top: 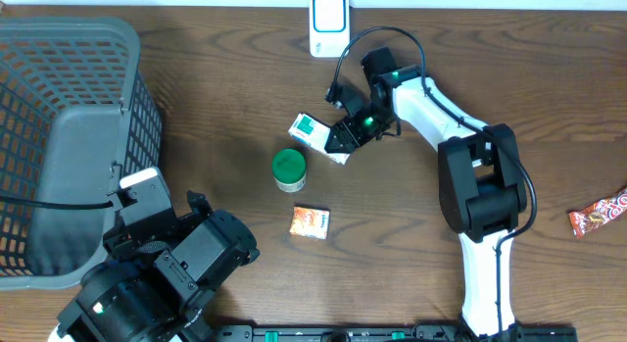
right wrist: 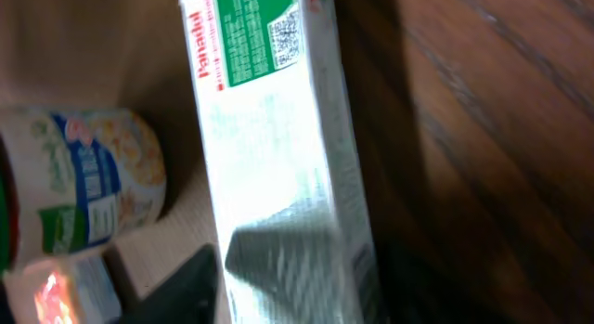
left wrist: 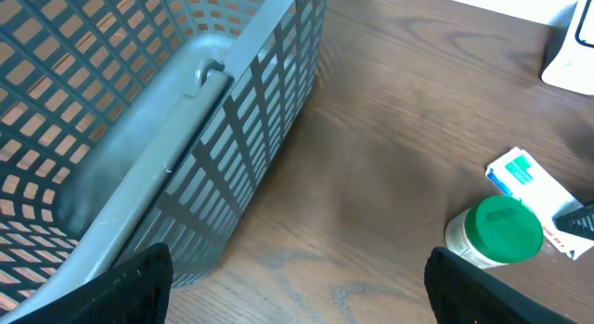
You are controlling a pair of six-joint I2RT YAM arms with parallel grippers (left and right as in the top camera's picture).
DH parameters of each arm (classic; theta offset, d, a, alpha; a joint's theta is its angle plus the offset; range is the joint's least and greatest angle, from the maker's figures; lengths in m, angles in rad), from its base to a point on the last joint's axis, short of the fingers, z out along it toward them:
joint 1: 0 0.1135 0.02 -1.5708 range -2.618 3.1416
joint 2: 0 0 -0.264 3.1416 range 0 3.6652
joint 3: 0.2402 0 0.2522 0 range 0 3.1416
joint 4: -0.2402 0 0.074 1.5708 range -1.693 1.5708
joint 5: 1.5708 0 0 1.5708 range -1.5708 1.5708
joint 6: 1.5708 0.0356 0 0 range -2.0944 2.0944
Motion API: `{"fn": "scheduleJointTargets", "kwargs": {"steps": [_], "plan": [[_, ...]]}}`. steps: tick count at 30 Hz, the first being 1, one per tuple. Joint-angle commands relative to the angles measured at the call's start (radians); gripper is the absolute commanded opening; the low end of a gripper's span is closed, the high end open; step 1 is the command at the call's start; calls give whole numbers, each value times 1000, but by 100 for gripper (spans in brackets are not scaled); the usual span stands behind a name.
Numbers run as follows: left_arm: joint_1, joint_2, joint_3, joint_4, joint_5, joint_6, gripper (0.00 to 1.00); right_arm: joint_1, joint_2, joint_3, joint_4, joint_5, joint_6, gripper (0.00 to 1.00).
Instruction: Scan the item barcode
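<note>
Wood table (top: pixel 196 48) | box (right wrist: pixel 278 175) reads "Panadol" | right jaws: grip unclear | left jaws wide

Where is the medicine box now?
Overhead, the medicine box lies mid-table, just above and right of the green-lidded jar, with the right gripper at its right end.

Jar (top: pixel 288 170) crowds the box (top: pixel 309 129); open table (top: pixel 216 117) toward the basket (top: pixel 69 48).

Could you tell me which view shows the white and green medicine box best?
The right wrist view: the white and green medicine box fills the frame, printing and square code visible. Overhead it is small, partly under the right gripper. The left wrist view shows it beyond a green-lidded jar.
</note>
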Motion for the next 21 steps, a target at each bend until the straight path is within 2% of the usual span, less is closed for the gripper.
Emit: {"fn": "scheduleJointTargets", "kwargs": {"steps": [1,6,13,21], "plan": [[0,0,-2,-5,-10,-12,85,-15,50,-8,-7,18,-4,47],[0,0,-2,-5,-10,-12,85,-35,50,-7,-12,17,14,38],[0,0,-2,-5,-10,-12,85,-64,49,32,-69,18,18,19],[0,0,-2,-5,-10,-12,85,-76,40,150,-211,33,5,13]]}}
